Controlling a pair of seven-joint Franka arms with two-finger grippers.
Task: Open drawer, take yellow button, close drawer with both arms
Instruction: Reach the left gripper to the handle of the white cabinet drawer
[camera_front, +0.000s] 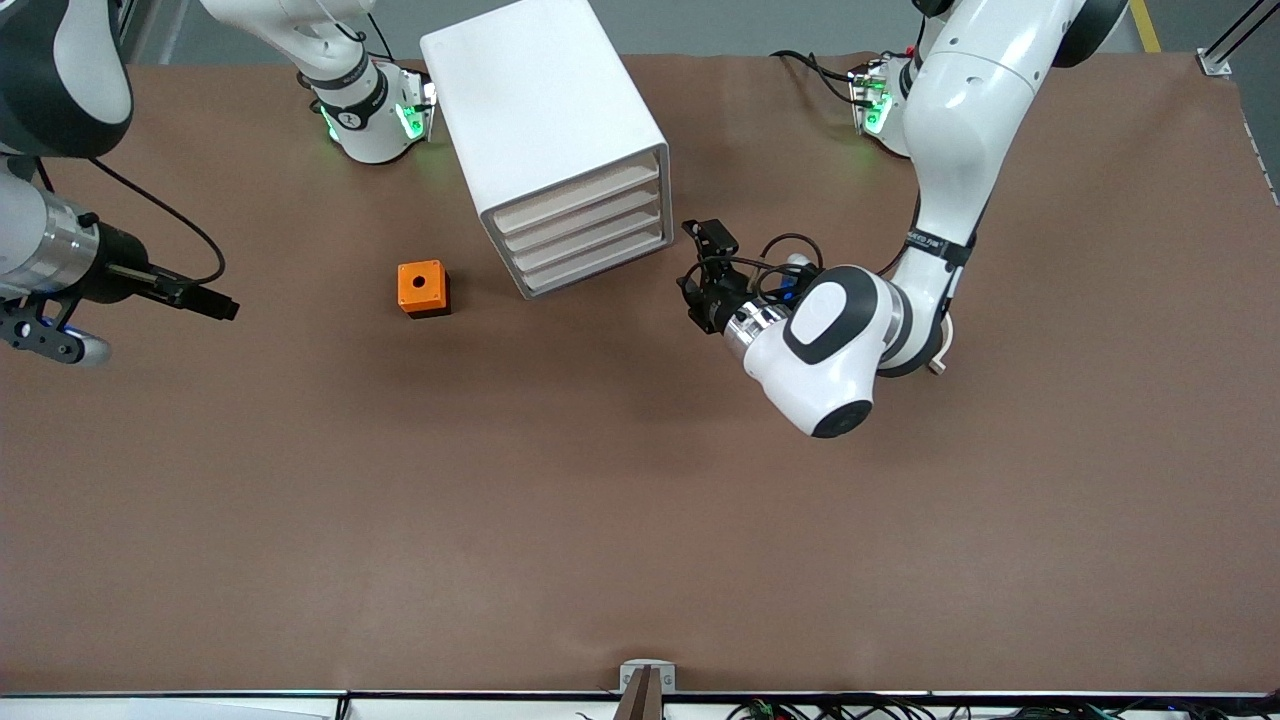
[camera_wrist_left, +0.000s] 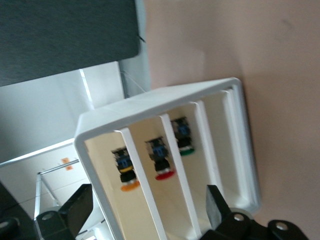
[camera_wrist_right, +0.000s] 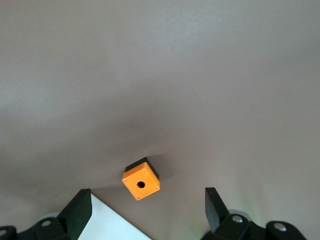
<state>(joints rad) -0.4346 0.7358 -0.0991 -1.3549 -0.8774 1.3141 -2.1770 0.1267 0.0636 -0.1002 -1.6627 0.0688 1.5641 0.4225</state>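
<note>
The white cabinet (camera_front: 545, 110) stands near the robots' bases. Its uppermost drawer (camera_front: 575, 195) is open at the front, like the three below it. In the left wrist view the open drawer fronts show what lies inside. The button (camera_wrist_left: 127, 172), orange cap on a dark body, lies in the compartment beside the cabinet's top wall. My left gripper (camera_front: 692, 275) hangs open just in front of the drawer fronts, touching nothing, its fingers (camera_wrist_left: 215, 210) wide apart. My right gripper (camera_wrist_right: 147, 210) is open and empty, over the table off to the side of the orange box (camera_wrist_right: 141, 179).
The orange box with a hole (camera_front: 423, 287) stands beside the cabinet toward the right arm's end. Red-capped (camera_wrist_left: 161, 162) and green-capped (camera_wrist_left: 184, 137) buttons lie in lower drawers. The right arm's wrist (camera_front: 60, 260) hangs at the table's edge.
</note>
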